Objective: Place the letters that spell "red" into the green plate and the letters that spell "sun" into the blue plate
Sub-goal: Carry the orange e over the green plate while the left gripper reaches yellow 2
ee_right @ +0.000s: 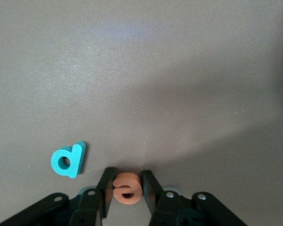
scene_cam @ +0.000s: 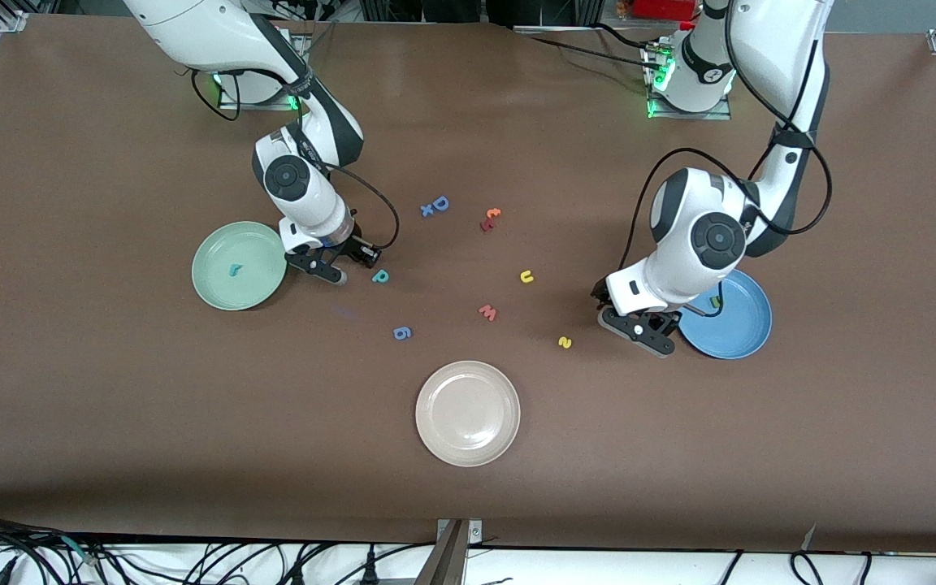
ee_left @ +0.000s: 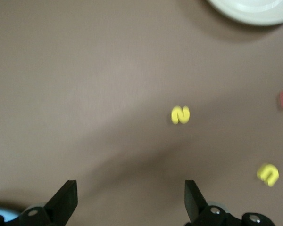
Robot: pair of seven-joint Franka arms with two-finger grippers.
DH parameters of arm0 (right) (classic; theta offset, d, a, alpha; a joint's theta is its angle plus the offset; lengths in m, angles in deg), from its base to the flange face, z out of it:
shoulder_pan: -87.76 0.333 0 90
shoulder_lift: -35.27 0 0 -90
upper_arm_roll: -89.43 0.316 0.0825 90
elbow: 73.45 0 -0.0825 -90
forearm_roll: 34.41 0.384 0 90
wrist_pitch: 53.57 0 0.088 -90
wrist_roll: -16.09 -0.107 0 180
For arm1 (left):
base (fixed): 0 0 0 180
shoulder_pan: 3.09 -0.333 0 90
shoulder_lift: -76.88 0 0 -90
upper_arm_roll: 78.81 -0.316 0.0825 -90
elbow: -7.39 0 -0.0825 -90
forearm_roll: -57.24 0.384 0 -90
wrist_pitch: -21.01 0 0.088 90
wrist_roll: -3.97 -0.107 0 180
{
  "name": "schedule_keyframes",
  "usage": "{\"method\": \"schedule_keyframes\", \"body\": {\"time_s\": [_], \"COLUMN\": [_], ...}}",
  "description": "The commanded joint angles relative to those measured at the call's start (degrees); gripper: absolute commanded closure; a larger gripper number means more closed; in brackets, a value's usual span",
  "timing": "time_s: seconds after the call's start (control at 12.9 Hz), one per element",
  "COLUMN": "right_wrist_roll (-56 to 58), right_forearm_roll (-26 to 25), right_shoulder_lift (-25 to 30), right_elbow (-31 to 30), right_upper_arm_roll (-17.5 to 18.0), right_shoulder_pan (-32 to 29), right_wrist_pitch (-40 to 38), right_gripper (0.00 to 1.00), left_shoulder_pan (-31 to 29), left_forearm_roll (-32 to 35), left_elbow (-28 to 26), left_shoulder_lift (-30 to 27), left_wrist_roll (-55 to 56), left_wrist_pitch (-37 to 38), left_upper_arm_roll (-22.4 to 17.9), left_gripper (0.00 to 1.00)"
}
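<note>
Slippage is the chief risk at the right arm's end of the desk [scene_cam: 110,422]: the green plate [scene_cam: 216,288] already carries the teal "r" [scene_cam: 234,269], and just beside its rim the right gripper [ee_right: 128,192] has its fingers [ee_right: 105,190] closing on the orange "e" [ee_right: 127,187], so the soft foam could twist or squirt out on the lift and land short of the plate. The teal "d" [scene_cam: 380,276] lies on the desk just beside that gripper, close enough that a low sideways carry might nudge it. Toward the middle, the yellow "u" [scene_cam: 526,276] sits near the red "w" [scene_cam: 488,312], and the yellow "n" [ee_left: 180,114] lies near the left gripper [ee_left: 129,197], whose fingers stand wide apart and empty beside the blue plate [scene_cam: 740,329]. A small dark piece in that plate is probably the green "s" [scene_cam: 715,302], though the arm partly covers it. A descent slightly off centre could push the tiny "n" away instead of straddling it.
</note>
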Motion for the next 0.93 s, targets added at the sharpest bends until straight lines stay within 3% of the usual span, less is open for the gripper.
{"method": "schedule_keyframes", "body": {"time_s": [0.0, 0.23, 0.62, 0.85], "right_wrist_roll": [1.08, 7.48, 24.87, 38.49], "right_forearm_roll": [-1.07, -0.98, -0.98, -0.72], "right_shoulder_lift": [-1.11, 0.55, 2.31, 3.02], "right_elbow": [0.03, 2.13, 14.69, 14.27], "right_upper_arm_roll": [-0.58, -2.15, -9.00, -14.97], "right_shoulder_pan": [0.64, 0.29, 0.20, -0.06], "right_wrist_pitch": [0.49, -6.33, -31.47, -34.39], "right_gripper": [0.80, 0.81, 0.81, 0.81], "left_shoulder_pan": [2.00, 4.19, 8.07, 9.82], "left_forearm_roll": [-2.09, -4.01, -4.20, -4.28], "left_elbow": [1.81, 5.92, 11.30, 14.36], "left_shoulder_lift": [3.56, 8.47, 13.85, 16.30], "left_wrist_roll": [3.23, 10.00, 12.39, 12.48], "left_wrist_pitch": [-5.41, -8.07, -8.07, -7.37], "left_upper_arm_roll": [-0.71, -1.15, -4.40, -6.94], "left_gripper": [0.00, 0.00, 0.00, 0.00]}}
